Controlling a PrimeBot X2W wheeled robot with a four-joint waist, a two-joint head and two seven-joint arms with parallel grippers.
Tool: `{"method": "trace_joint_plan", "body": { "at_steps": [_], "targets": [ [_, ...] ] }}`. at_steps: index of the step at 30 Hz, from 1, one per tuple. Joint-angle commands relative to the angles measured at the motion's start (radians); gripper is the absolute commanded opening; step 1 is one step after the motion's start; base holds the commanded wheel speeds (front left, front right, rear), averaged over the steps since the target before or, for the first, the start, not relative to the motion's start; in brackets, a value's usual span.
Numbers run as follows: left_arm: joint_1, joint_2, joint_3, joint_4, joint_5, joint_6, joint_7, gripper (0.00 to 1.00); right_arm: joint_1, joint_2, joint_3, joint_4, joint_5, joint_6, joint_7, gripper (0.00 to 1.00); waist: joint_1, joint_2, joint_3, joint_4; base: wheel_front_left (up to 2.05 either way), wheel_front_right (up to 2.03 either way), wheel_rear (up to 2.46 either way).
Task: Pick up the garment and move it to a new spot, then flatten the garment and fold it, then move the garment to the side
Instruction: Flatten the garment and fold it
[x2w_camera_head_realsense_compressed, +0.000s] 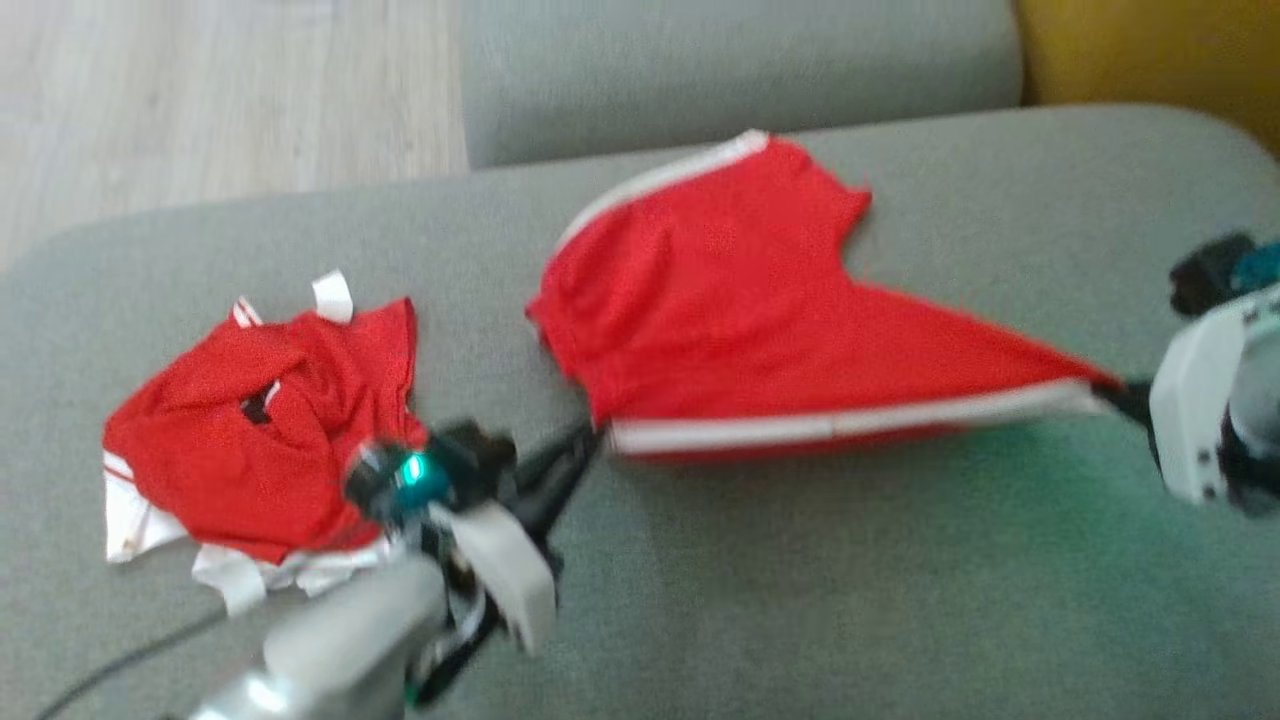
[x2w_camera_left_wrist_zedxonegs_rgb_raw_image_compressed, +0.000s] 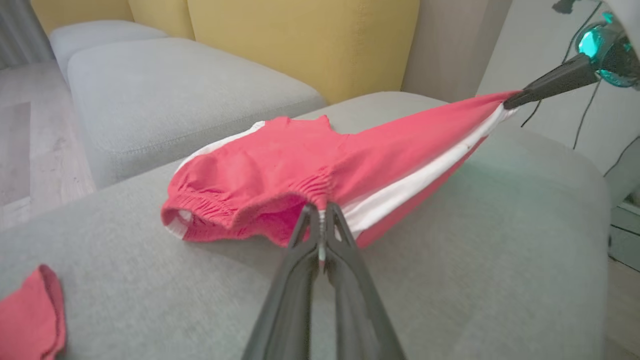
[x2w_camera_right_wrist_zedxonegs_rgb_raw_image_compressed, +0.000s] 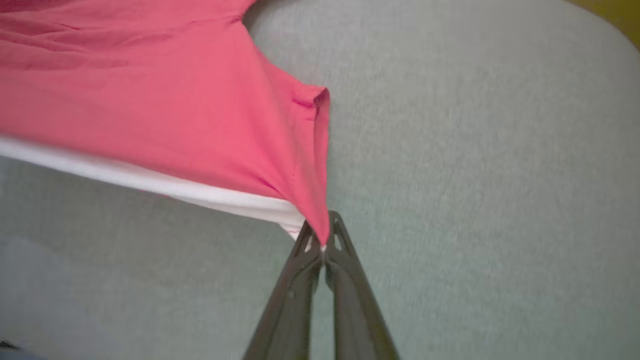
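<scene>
Two grips: left gripper (x2w_camera_left_wrist_zedxonegs_rgb_raw_image_compressed: 321, 212) and right gripper (x2w_camera_right_wrist_zedxonegs_rgb_raw_image_compressed: 324, 235) both clamped on shorts (x2w_camera_head_realsense_compressed: 720, 290).
Next: lower evenly, edge taut, onto cushion (x2w_camera_head_realsense_compressed: 800, 600).

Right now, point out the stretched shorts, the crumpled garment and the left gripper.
stretched shorts (x2w_camera_head_realsense_compressed: 720, 300), head view, middle of the red panel.
crumpled garment (x2w_camera_head_realsense_compressed: 250, 440), head view, centre of heap.
left gripper (x2w_camera_left_wrist_zedxonegs_rgb_raw_image_compressed: 322, 212), left wrist view, between fingertips clamping the shorts.

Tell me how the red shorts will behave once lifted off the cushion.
Probably floppy: the red shorts go taut only between left pincer and right pincer; the rest slumps on the cushion. Likely light, being thin cloth. The gathered waistband may stretch.
</scene>
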Motion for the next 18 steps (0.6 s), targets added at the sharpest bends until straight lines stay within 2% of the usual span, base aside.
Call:
{"method": "trace_joint_plan", "body": {
  "at_steps": [1, 6, 10, 13, 18],
  "targets": [
    [0.006, 0.048, 0.02, -0.066, -0.011, 0.025, 0.011, 0.0, 0.041, -0.064, -0.004, -0.045, 0.015, 0.007, 0.018, 0.0, 0.0002, -0.0001, -0.05, -0.008, 0.0, 0.0, 0.0],
    [0.065, 0.089, 0.011, -0.21, -0.02, 0.089, 0.047, 0.0, 0.117, -0.117, -0.044, -0.123, 0.05, 0.007, 0.046, 0.0, 0.0002, -0.0001, -0.061, 0.0, 0.0, 0.0, 0.0],
    [0.06, 0.114, 0.024, -0.275, -0.015, 0.134, 0.062, 0.0, 0.125, -0.134, -0.107, -0.164, 0.012, 0.007, 0.013, 0.0, 0.0002, -0.0001, -0.036, 0.01, 0.0, 0.0, 0.0],
    [0.033, 0.118, 0.045, -0.291, -0.013, 0.153, 0.063, 0.0, 0.094, -0.118, -0.169, -0.172, -0.039, 0.007, -0.033, 0.0, 0.0002, -0.0001, 0.001, 0.023, 0.0, 0.0, 0.0],
    [-0.028, 0.087, 0.083, -0.266, -0.018, 0.167, 0.056, 0.0, 0.027, -0.071, -0.242, -0.17, -0.142, 0.007, -0.085, 0.0, 0.0002, -0.0001, 0.062, 0.057, 0.0, 0.0, 0.0]
  ]
}}
